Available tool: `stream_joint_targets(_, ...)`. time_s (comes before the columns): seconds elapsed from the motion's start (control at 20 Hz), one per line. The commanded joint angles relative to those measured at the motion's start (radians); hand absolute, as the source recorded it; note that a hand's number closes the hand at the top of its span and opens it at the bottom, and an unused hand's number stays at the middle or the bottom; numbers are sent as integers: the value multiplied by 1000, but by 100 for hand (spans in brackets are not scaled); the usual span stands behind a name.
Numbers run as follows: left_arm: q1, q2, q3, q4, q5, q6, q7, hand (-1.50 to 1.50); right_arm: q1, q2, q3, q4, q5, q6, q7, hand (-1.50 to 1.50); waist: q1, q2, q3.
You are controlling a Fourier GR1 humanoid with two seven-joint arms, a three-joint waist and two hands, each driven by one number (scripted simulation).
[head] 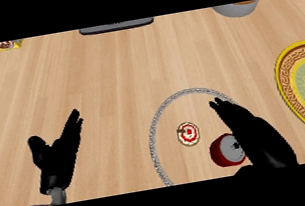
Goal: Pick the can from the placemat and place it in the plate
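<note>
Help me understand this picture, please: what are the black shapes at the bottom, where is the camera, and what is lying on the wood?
The single picture is taken from the robot's head, looking steeply down at a wooden counter. The black shapes are its two hands on grey forearms. The left hand rests open at the lower left, fingers up, holding nothing. The right hand is stretched out with straight fingers right beside a red can, not curled round it.

The can stands inside a pale beaded ring, which seems to be the edge of a placemat. A small round red and white thing lies there too; I cannot tell what it is. At the right edge is a yellow-rimmed green plate, partly cut off. Along the top edge a dark flat object, a grey vessel and a small yellow item are only partly visible.
</note>
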Motion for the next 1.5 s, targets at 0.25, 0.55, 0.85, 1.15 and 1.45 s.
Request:
stream_joint_targets(0.25, -34, -31, 28, 106, -25, -30, -41, 0, -23, -31, 31, 109, 79, 47, -131, 150, -3, 4, -4)
stream_joint_targets(0.55, -2, -35, 51, 55, -16, -47, -9, 0, -4, -13, 16, 166, 171, -30, -193, 150, -3, 4, -4)
stream_joint_targets(0.85, 14, -53, 34, 32, -29, -35, -10, 0, -4, 5, -44, 18, 172, -211, -282, 150, -8, 2, -3)
stream_joint_targets(1.15, -3, -32, 35, 25, -30, -51, 11, 0, -184, 281, -165, 200, 476, -396, 276, 150, 11, 10, -6)
stream_joint_targets(1.45, -10, -16, 45, 36, -29, -72, -6, 0, -415, 285, -166, 304, 734, -564, 581, 150, 36, 9, -6)
